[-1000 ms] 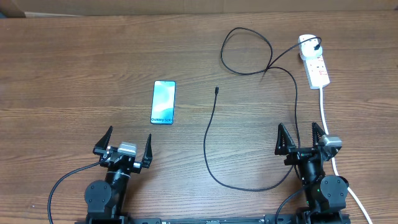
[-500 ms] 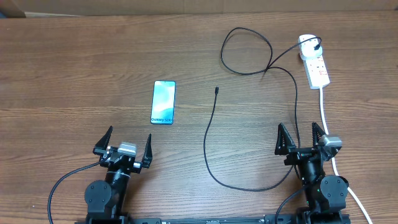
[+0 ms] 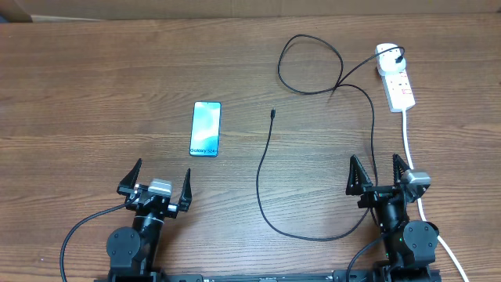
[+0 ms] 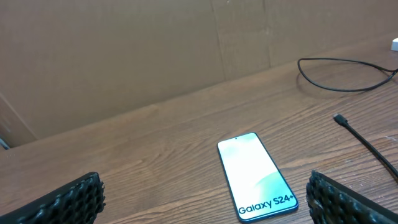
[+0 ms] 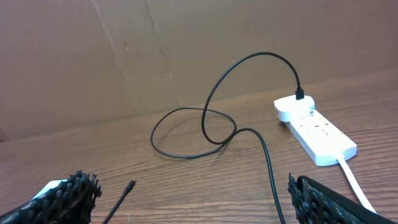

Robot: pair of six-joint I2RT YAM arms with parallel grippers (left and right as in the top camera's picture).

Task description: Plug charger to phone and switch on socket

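Observation:
The phone [image 3: 206, 128] lies flat on the wooden table, screen up, left of centre; it also shows in the left wrist view [image 4: 256, 175]. The charger cable [image 3: 262, 176] runs in loops from its free connector tip [image 3: 272, 113] to a white plug adapter [image 3: 387, 55] seated in the white socket strip [image 3: 399, 86] at the far right. The right wrist view shows the tip [image 5: 127, 186], the cable [image 5: 249, 68] and the strip [image 5: 317, 137]. My left gripper [image 3: 156, 182] is open and empty near the front edge. My right gripper [image 3: 381, 174] is open and empty, astride the cable.
The strip's thick white cord [image 3: 415, 164] runs down the right side past my right arm. A brown cardboard wall [image 4: 124, 56] stands behind the table.

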